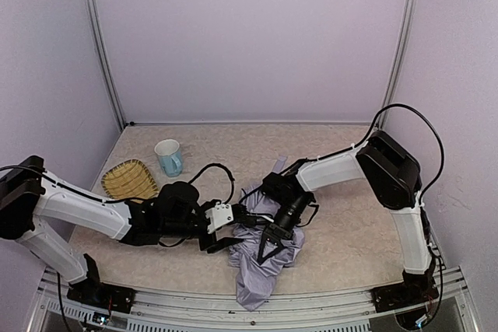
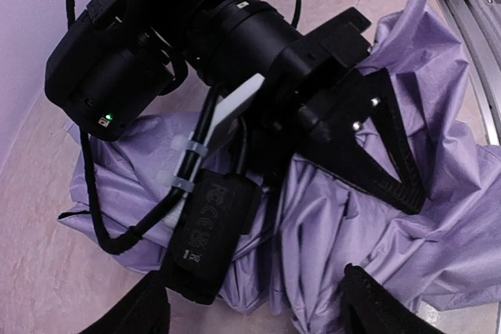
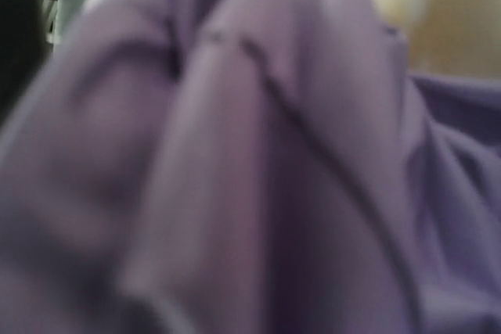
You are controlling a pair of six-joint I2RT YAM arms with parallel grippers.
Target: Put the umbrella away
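Umbrella (image 1: pixel 261 277): crumpled lavender fabric btwn wide-spread L end effector (image 2: pixel 258 318); R end effector (image 1: pixel 270 250) on it, opening unclear.

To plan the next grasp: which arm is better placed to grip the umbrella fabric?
Probably right: the right gripper is open and down on the umbrella, fabric filling its wrist view. The left gripper, also open, hangs beside it.

Umbrella (image 1: pixel 257 281) heaped on the table (image 1: pixel 342 231) at lower centre of the top view; cup (image 1: pixel 169 157) upper left of it, woven tray (image 1: pixel 130 179) just beside the cup, lower left.
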